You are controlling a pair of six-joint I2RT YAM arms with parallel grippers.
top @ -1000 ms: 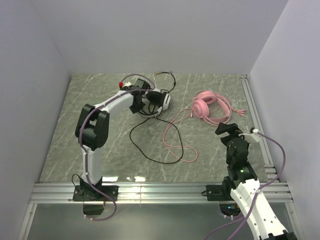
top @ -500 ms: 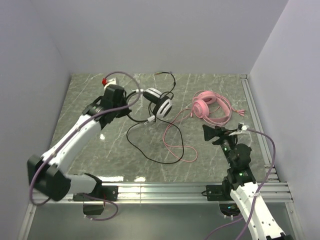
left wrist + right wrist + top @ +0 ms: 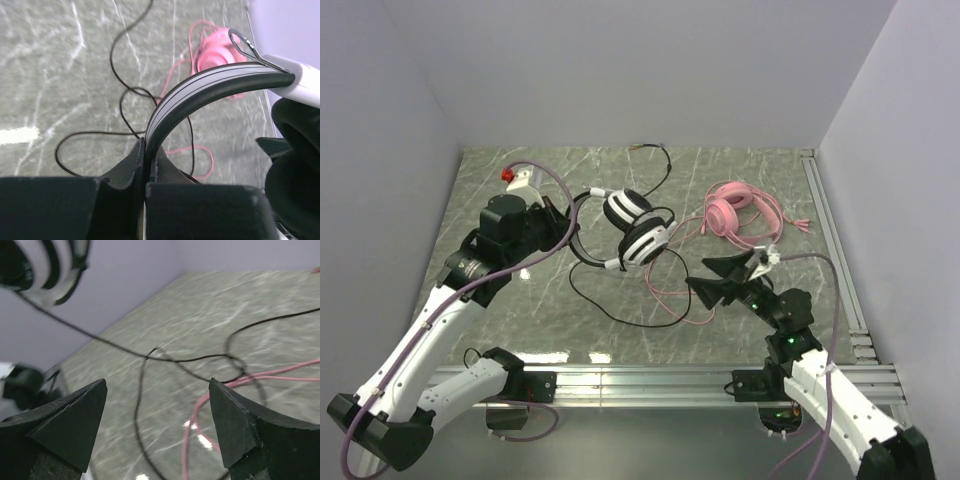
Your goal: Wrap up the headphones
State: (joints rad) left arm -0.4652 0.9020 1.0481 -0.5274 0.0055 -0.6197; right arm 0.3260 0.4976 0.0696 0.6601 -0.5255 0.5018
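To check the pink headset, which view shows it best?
Top external: the pink headset is whole there. Left wrist shows part of it behind the black headband. Right wrist shows only its cable.

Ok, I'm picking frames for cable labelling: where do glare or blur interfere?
Top external: sharp, one bright reflection along the table's near edge. Left wrist: a glare patch at left; the black and white headset's band is crisp. Right wrist: that headset is blurred at top left, small glints beside the pink cable.
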